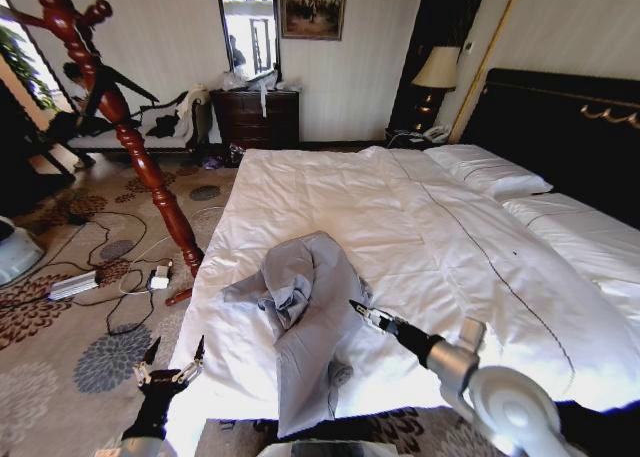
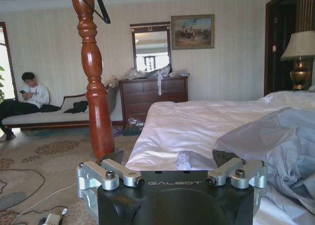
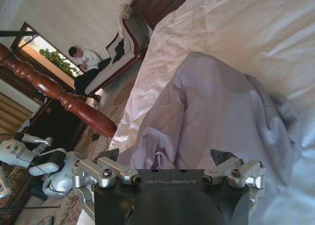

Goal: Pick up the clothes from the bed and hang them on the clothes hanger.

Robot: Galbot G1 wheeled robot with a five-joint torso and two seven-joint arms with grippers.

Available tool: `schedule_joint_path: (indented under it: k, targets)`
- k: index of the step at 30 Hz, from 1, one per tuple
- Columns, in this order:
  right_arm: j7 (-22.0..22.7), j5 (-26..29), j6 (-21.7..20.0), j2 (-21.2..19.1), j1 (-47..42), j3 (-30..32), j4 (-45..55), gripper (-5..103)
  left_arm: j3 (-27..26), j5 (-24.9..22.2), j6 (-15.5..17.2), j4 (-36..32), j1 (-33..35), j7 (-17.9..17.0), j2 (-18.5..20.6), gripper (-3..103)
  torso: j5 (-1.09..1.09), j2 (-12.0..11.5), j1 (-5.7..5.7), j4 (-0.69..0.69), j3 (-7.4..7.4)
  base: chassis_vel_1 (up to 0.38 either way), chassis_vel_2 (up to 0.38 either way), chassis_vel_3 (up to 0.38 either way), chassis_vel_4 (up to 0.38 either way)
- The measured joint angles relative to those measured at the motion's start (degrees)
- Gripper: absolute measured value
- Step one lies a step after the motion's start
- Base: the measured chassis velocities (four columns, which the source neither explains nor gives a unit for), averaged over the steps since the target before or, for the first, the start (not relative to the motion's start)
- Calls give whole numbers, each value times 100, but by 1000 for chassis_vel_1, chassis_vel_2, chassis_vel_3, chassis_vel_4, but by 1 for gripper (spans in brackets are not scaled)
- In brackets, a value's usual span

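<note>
The clothes, one light grey shirt (image 1: 305, 312), lie crumpled on the white duvet near the foot of the bed (image 1: 420, 227). My right gripper (image 1: 362, 315) is open at the shirt's right edge, well above the duvet. In the right wrist view its fingers (image 3: 110, 156) straddle a fold of the grey cloth (image 3: 216, 102). My left gripper (image 1: 172, 362) hangs open beside the bed's near left corner, over the carpet. The left wrist view has it (image 2: 167, 158) level with the mattress and the shirt (image 2: 280, 136) off to one side. A black clothes hanger (image 1: 128, 85) hangs on the wooden stand.
A red-brown turned wooden stand (image 1: 150, 167) leans up from the carpet just left of the bed. Cables and a power strip (image 1: 75, 285) lie on the patterned carpet. A dark dresser (image 1: 258, 117) stands at the far wall and a lamp (image 1: 437, 69) beside the black headboard (image 1: 560, 127).
</note>
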Motion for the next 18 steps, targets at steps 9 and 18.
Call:
schedule_joint_path:
  k: [9,18]
  targets:
    - [420,118,33,422,1625,-1695,-1039,100,-101,-24,-68,-9,222,2,-130,100,0,0,0,-1,0,0,0,0,0]
    - [790,364,-144,1642,2741,-2669,-1741,100,-269,-295,-194,-8,443,22,-179,100,-1,0,1,0,0,0,0,0,0]
